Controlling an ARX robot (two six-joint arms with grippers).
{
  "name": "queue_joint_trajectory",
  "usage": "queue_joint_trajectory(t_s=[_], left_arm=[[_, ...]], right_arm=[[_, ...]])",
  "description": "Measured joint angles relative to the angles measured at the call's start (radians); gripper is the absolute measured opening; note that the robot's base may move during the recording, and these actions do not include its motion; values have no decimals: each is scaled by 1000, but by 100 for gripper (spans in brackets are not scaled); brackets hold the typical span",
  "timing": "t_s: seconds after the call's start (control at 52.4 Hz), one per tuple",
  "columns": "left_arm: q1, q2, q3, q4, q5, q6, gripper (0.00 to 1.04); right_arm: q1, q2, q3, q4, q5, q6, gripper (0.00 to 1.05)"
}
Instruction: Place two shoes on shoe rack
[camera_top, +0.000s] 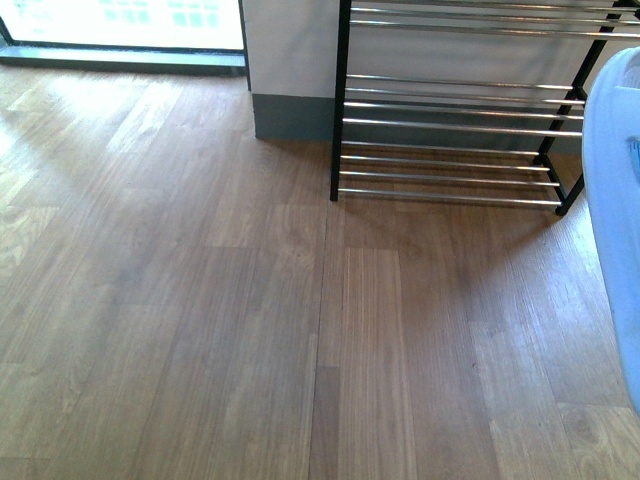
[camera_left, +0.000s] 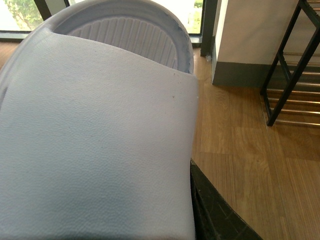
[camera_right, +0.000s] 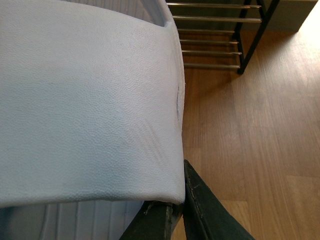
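- Left wrist view: pale blue-grey slide sandal (camera_left: 95, 140) fills most of the frame, held off the floor. Wide textured strap nearest the camera, ribbed footbed beyond it.
- One black finger (camera_left: 215, 210) of the left gripper sits against the strap edge. Other finger hidden, but looks clamped on the sandal.
- Right wrist view: second slide (camera_right: 85, 100), same colour. Dark right gripper fingers (camera_right: 200, 210) meet at the strap's lower edge, pinching it. Ribbed footbed shows below the strap.
- Footwear is slides, not laced sneakers.
- Front view: sliver of one pale slide (camera_top: 618, 200) at the right edge, raised in front of the rack's right end. No arms visible.
- Wood plank floor (camera_top: 200, 330) between camera and rack.
- Shoe rack (camera_top: 455, 110) stands at the far side against a white wall with a grey skirting. Black frame, chrome bar shelves.
- Window (camera_top: 120, 25) far left.
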Motion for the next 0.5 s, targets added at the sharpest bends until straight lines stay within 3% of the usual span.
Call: queue_joint_trajectory(t_s=[0.496], left_arm=[[0,0,0,0,-1,0,2]], right_arm=[[0,0,0,0,0,0,1]])
